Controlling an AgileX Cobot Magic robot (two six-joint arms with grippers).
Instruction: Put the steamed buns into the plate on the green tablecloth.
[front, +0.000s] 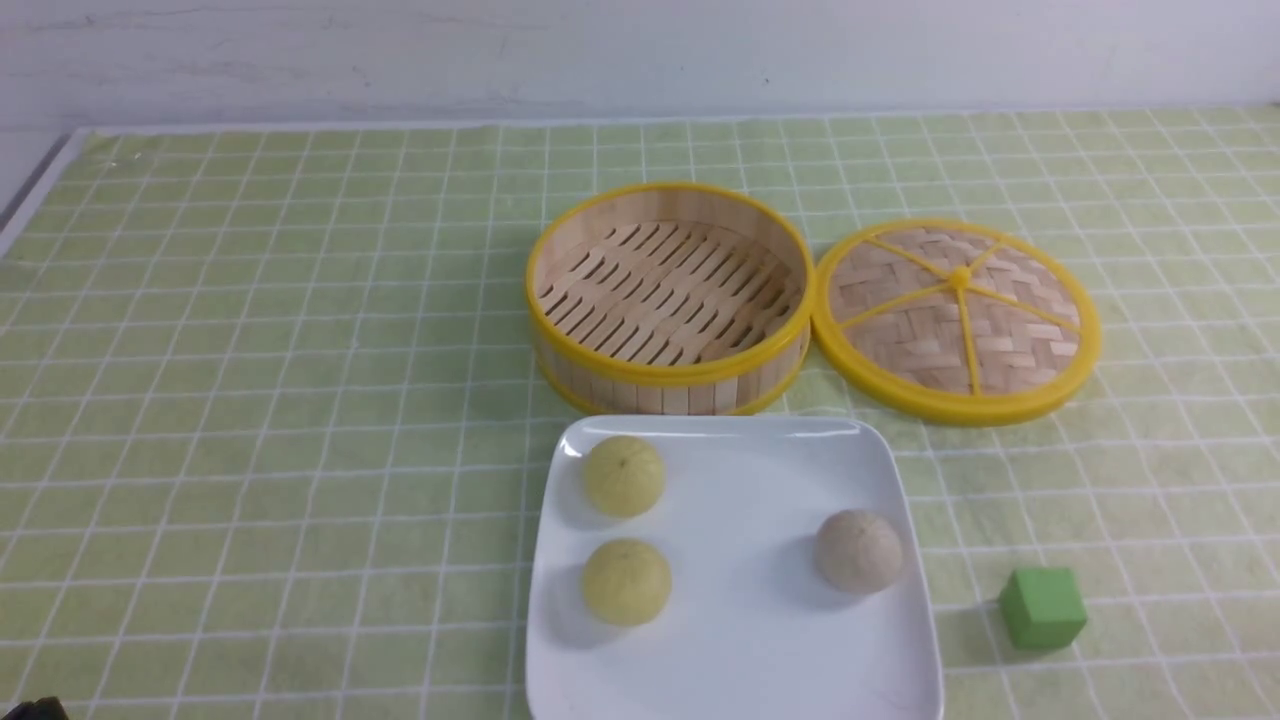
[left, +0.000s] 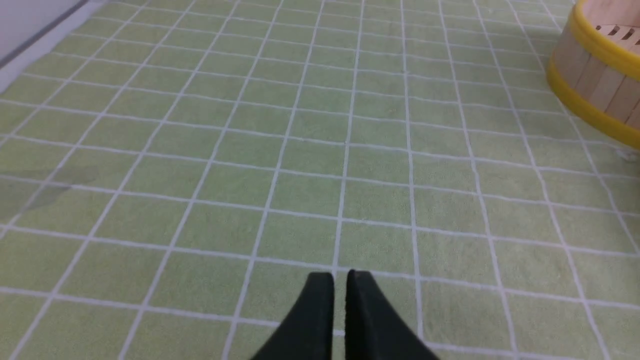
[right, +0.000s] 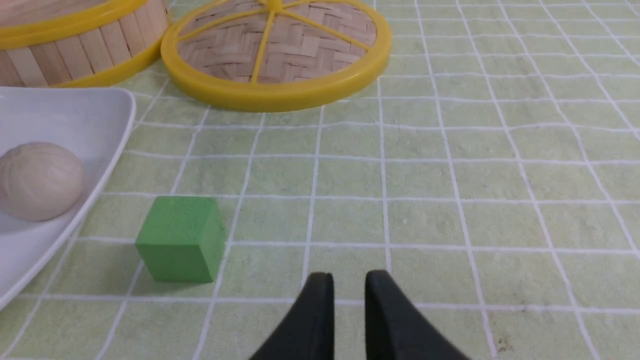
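Green tablecloth (front: 250, 400) bare and roomy leftward to its edge. Three steamed buns (front: 624, 476) on plate (front: 740, 640), near edge cut off; steamer (front: 670, 295), lid (front: 958, 318), cube (front: 1042, 607) close by. Left gripper (left: 340, 276) nearly closed, right gripper (right: 345, 278) narrowly parted, both empty.

A staged robot test setup rather than a lived-in kitchen: a surface covered by a green tablecloth (front: 250, 400) against a bare white wall (front: 640, 50), with a bamboo steamer (front: 670, 295) and a toy-like green cube (front: 1042, 607).
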